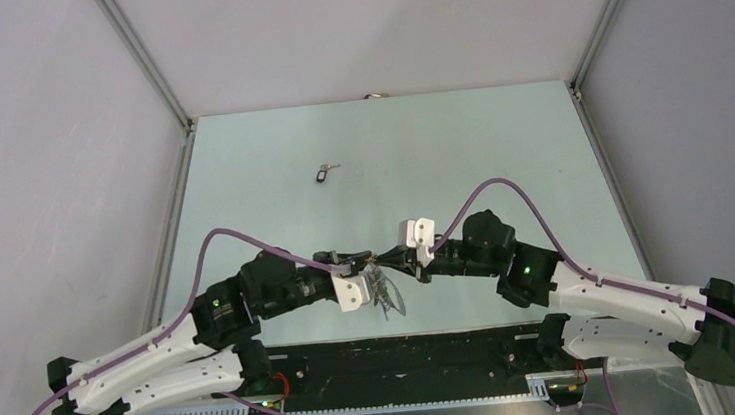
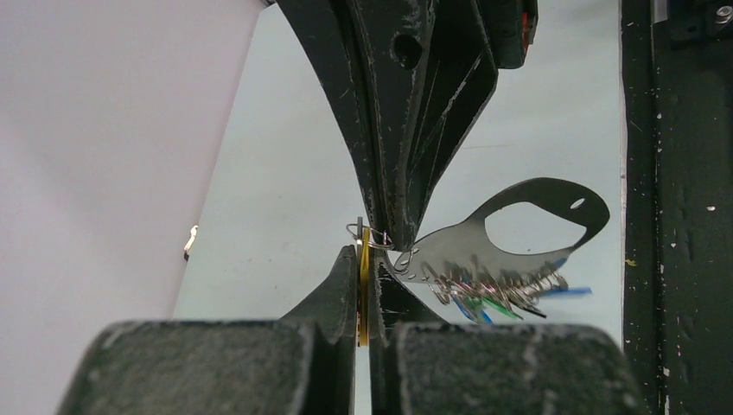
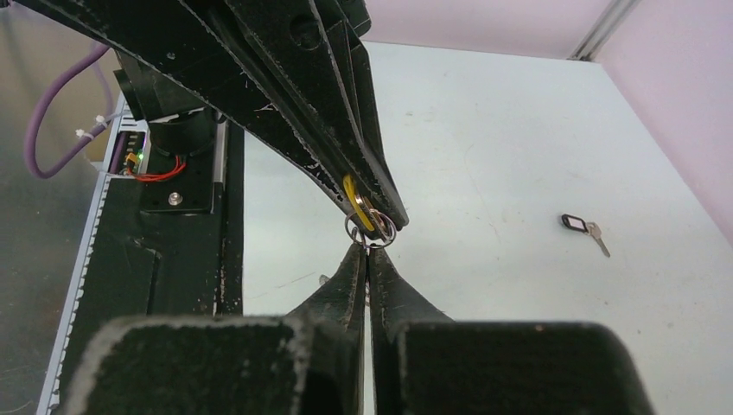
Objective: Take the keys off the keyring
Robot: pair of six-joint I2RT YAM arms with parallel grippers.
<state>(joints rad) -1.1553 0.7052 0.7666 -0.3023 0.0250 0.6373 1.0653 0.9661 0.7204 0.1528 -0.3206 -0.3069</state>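
Progress is standing at an early stage. One black key [image 1: 326, 172] is lying free on the table [image 1: 500, 156], toward the far edge and a little left of its middle, well apart from everything else. This one is counting as removed.

The two arms are meeting above the middle of the table. The left gripper [image 2: 364, 255] is clamping a yellow tag [image 2: 364, 298] edge-on between its closed fingers. The right gripper [image 3: 366, 252] is closed too, its tips sitting at the small wire ring [image 3: 370, 232] on top of that tag. Whether the wire is actually being pinched is not showing.

The keyring [image 2: 454, 246] is hanging just beside the tips, touching or nearly touching them. A bunch of keys [image 2: 488, 294], green, blue and others, is dangling from its lower edge. Whether the yellow tag's ring is threaded on the keyring or off it cannot be told.

Judgement: one key is done, the yellow one is being worked, and the whole bunch is waiting.
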